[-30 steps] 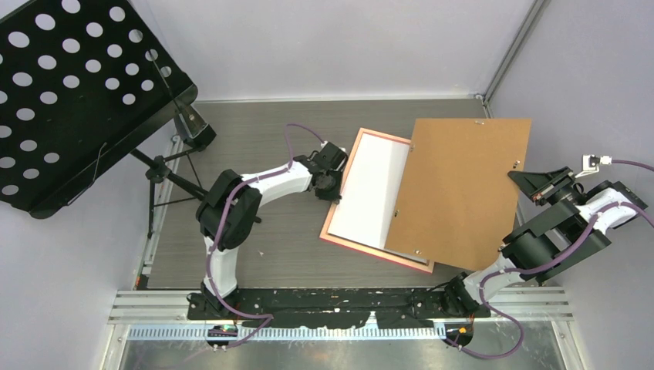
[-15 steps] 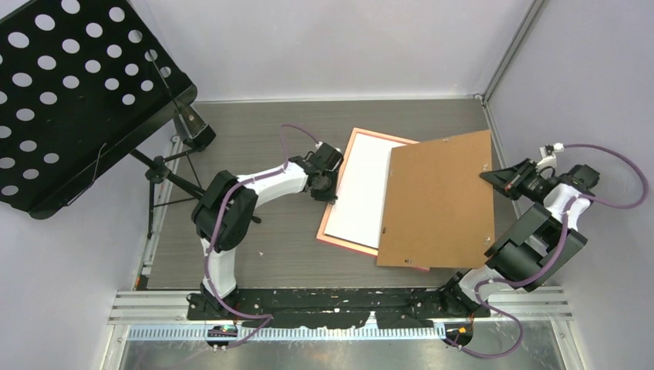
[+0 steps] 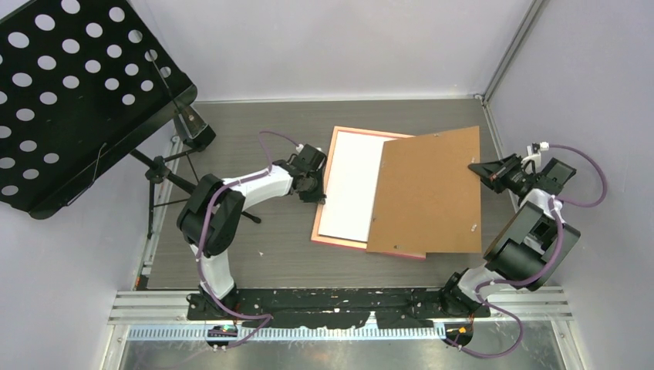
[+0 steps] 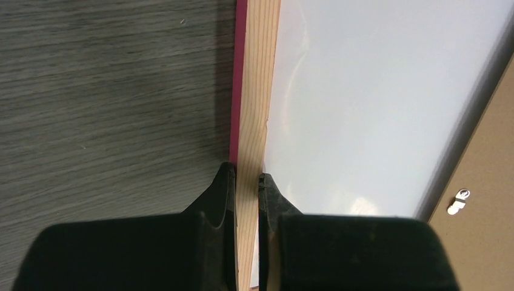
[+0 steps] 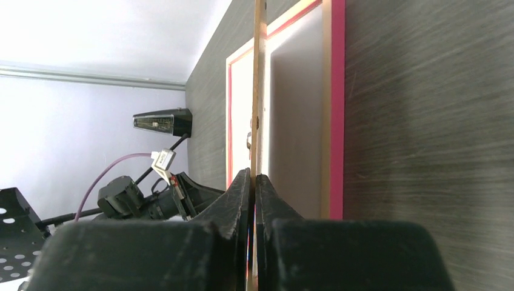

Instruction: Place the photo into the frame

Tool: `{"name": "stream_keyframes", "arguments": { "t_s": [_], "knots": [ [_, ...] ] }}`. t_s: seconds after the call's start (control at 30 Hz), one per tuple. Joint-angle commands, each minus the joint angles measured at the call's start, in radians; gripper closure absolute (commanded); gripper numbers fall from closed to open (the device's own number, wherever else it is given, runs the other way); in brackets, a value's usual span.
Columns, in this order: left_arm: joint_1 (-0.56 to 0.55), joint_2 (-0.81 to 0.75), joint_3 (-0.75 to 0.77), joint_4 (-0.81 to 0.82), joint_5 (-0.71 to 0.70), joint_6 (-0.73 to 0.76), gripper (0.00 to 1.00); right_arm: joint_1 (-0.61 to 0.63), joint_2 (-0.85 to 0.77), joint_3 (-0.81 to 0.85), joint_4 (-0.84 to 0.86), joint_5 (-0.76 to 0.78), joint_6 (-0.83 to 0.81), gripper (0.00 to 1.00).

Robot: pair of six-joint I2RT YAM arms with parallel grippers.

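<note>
Left gripper (image 4: 245, 177) pinches the frame (image 4: 253, 85) on its 9 o'clock rail. Right gripper (image 5: 253, 174) clamps the backing board (image 3: 428, 193) at its 3 o'clock edge, partly covering the photo (image 3: 351, 185).

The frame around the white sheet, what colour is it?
Pink outside, pale wood on top: the frame shows best in the left wrist view.

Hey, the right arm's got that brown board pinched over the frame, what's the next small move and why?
Probably ease the backing board down and leftward. The right claw is shut on its right edge, holding it tilted and offset right, so the photo, white back up, is half uncovered. The left claw pinches the left rail of the frame, steadying it.
</note>
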Motion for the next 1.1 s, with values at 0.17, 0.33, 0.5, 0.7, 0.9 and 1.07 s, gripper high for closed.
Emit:
{"name": "stream_keyframes", "arguments": {
  "t_s": [0.17, 0.33, 0.5, 0.7, 0.9, 1.07],
  "knots": [
    [0.006, -0.045, -0.040, 0.060, 0.027, -0.052, 1.00, 0.084, 0.057, 0.037, 0.293, 0.017, 0.211, 0.94],
    [0.005, -0.043, -0.041, 0.064, 0.040, -0.058, 1.00, 0.134, 0.081, 0.028, 0.351, 0.035, 0.241, 0.95],
    [0.005, -0.044, -0.039, 0.063, 0.040, -0.058, 1.00, 0.175, 0.115, 0.010, 0.465, 0.041, 0.318, 0.94],
    [0.006, -0.036, -0.039, 0.067, 0.038, -0.056, 1.00, 0.209, 0.175, -0.025, 0.598, 0.038, 0.418, 0.95],
    [0.004, -0.029, -0.038, 0.065, 0.037, -0.055, 1.00, 0.266, 0.218, -0.045, 0.633, 0.067, 0.432, 0.95],
    [0.004, -0.031, -0.037, 0.065, 0.034, -0.053, 1.00, 0.316, 0.225, -0.042, 0.605, 0.092, 0.395, 0.95]
  ]
}}
